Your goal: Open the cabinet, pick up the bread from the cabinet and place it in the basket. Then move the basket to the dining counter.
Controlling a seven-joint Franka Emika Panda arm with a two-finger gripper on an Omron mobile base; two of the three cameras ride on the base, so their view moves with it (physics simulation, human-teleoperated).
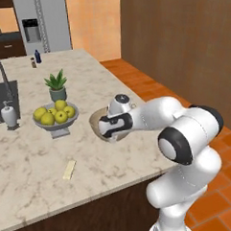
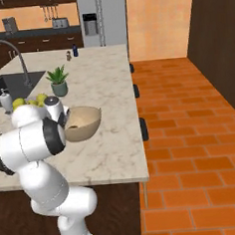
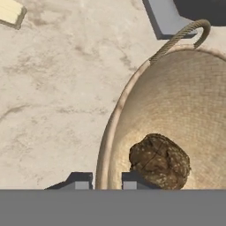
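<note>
The round tan basket [image 1: 95, 121] is over the pale marble dining counter [image 1: 28, 160], near its right edge. My gripper [image 3: 106, 181] is shut on the basket's rim [image 3: 103, 145], one fingertip outside the wall and one inside. A dark brown, crusty bread [image 3: 160, 161] lies in the bottom of the basket, just ahead of the inner fingertip. From the right base view the basket [image 2: 85, 123] looks tilted beside my hand, and I cannot tell whether it rests on the counter [image 2: 112, 155]. A rope handle [image 3: 183, 35] loops at the basket's far rim. The cabinet is out of view.
A grey footed bowl of yellow fruit [image 1: 55, 116] stands just left of the basket, with a potted plant [image 1: 57, 87] behind it. A soap dispenser [image 1: 9, 116] and the sink [image 1: 1, 99] lie farther left. A small tan block [image 1: 69, 169] lies on the counter. Dark stools [image 2: 144, 129] line the counter's edge.
</note>
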